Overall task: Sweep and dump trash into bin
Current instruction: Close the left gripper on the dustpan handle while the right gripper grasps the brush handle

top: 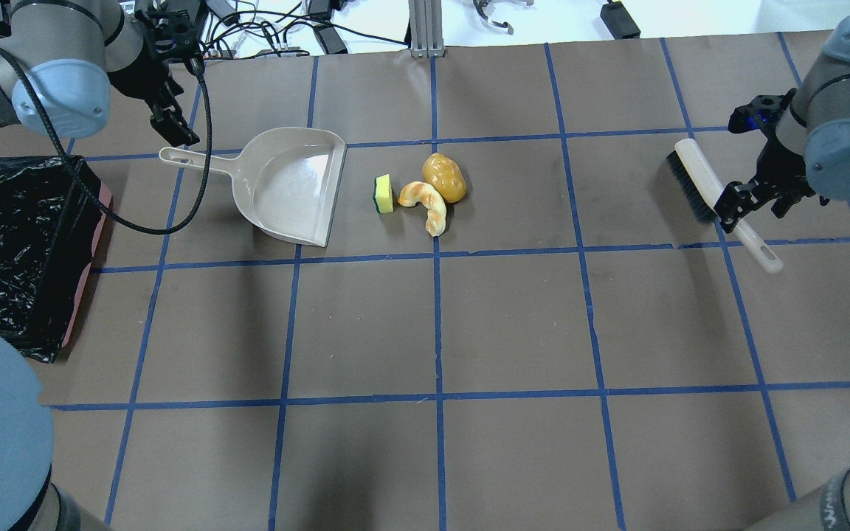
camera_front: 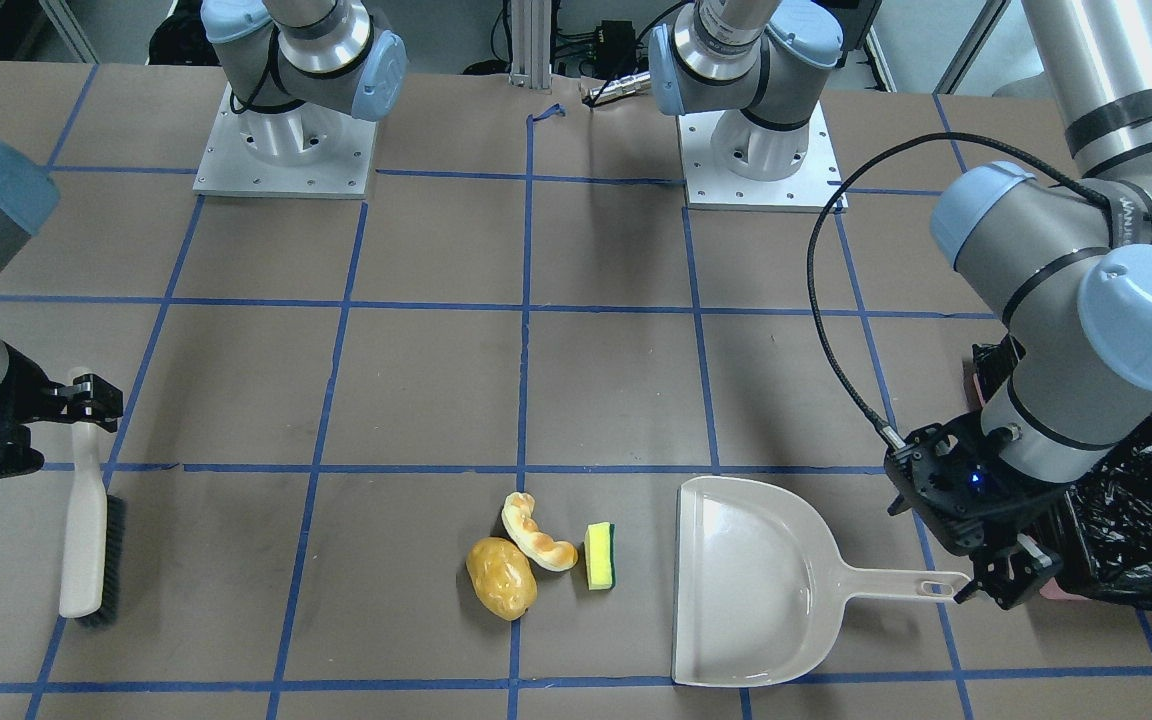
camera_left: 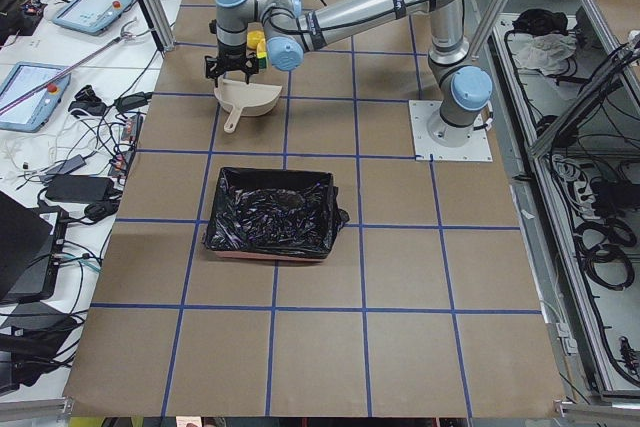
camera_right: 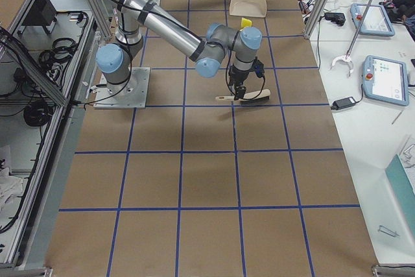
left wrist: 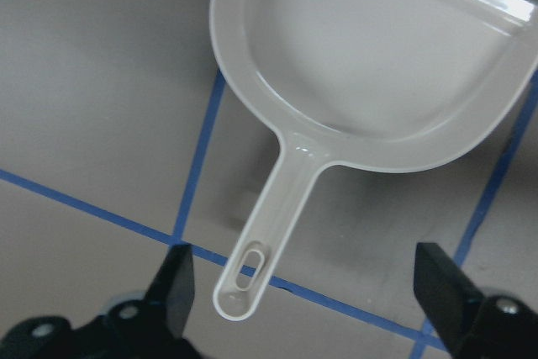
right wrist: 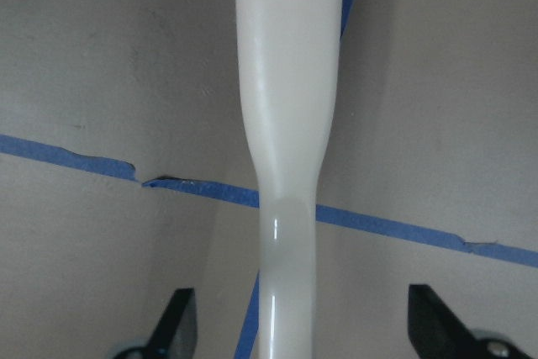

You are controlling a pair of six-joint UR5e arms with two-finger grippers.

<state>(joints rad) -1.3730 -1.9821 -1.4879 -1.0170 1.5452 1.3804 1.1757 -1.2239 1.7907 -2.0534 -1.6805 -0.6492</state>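
The trash lies together on the table: a golden-brown potato-like lump (camera_front: 502, 578), a curved tan bread piece (camera_front: 537, 535) and a yellow sponge with a green edge (camera_front: 599, 556). The cream dustpan (camera_front: 751, 590) lies beside the sponge with its mouth toward the trash. My left gripper (left wrist: 307, 292) is open, its jaws well above the end of the dustpan handle (left wrist: 252, 271), not closed on it. My right gripper (right wrist: 303, 325) is open and above the white handle (right wrist: 286, 124) of a brush (top: 713, 192) that lies on the table. The bin (top: 89, 258), lined with a black bag, stands at my left.
The brush with black bristles (camera_front: 88, 530) lies far from the trash on my right side. The bin (camera_left: 272, 209) sits near the left arm's elbow, with its cable (top: 204, 147) hanging over the dustpan handle. Blue tape lines grid the brown table.
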